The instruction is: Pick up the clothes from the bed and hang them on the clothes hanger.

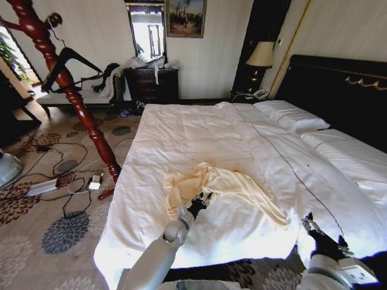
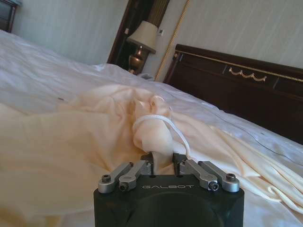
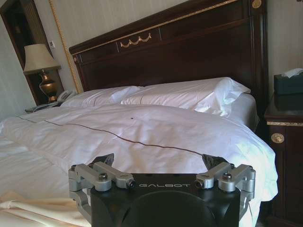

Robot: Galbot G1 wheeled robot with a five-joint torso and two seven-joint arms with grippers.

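The clothes (image 1: pixel 208 184) lie crumpled on the bed (image 1: pixel 181 130), near the foot end and to the left of the dark seam line (image 1: pixel 290 166), with one long sleeve or tail trailing toward the robot's right. The left pincer (image 2: pixel 163 163) is down at the near side of the heap, its jaws closed on a bunched fold of the pale fabric, a white cord (image 2: pixel 158 120) looping just above the pinch. The right pincer (image 3: pixel 161 163) hovers beside the bed's right part, jaws spread wide, holding nothing, facing the pillows (image 3: pixel 184 94) and headboard (image 3: pixel 189 47).

Handling judgement: thin, soft, light cloth, no stiffness; it will drape and stretch out long when lifted, and the trailing part will likely drag over the sheet. The pinch looks small, so it could slip out. A second hold near the collar or shoulder would spread it better for hanging.

Room: the bed surface around the garment is bare sheet, plenty of space. The foot edge of the bed is close to the garment. A hanger (image 1: pixel 72 60) hangs on the red wooden stand (image 1: pixel 72 96), off the bed's left side and well apart from the clothes. Cables (image 1: pixel 72 181) are on the carpet near the stand's base, a snag risk for driving.
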